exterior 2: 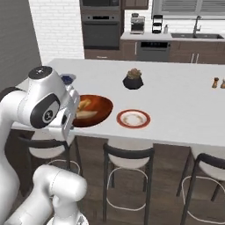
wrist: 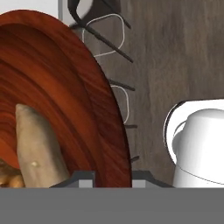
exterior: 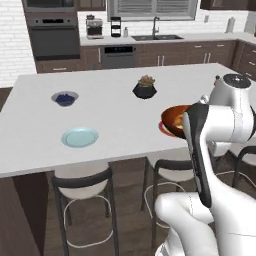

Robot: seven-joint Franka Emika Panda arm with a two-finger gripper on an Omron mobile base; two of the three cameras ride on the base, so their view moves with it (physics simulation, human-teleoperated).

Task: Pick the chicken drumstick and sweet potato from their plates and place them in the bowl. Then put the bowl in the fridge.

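Bowl (exterior 2: 94, 110) is held up in the gripper, above the near edge of the white surface (exterior 2: 176, 101), partly hidden by the arm's wrist in both base views. In the hand view the bowl's rim (wrist: 118, 131) runs between the two finger bases at the bottom of the frame, so the gripper (wrist: 113, 177) sits astride the rim and holds it, though the tips are hidden.

Sweet potato (wrist: 37, 144) lies inside the bowl, pale tan, one end pointing up in the hand view. Chicken drumstick (wrist: 8, 175) lies beside it, touching, just a golden edge visible there; in the right base view both pieces show as pale and orange shapes in the bowl.

White plate with red-brown rim (exterior 2: 133, 118) lies just beside the bowl. Light blue plate (exterior: 80, 137) lies well apart, toward the other end of the surface. Small bowl of blueberries (exterior: 65, 98) and black plant pot (exterior: 145, 89) stand farther back. Stools (exterior 2: 127, 176) are tucked under the near edge.
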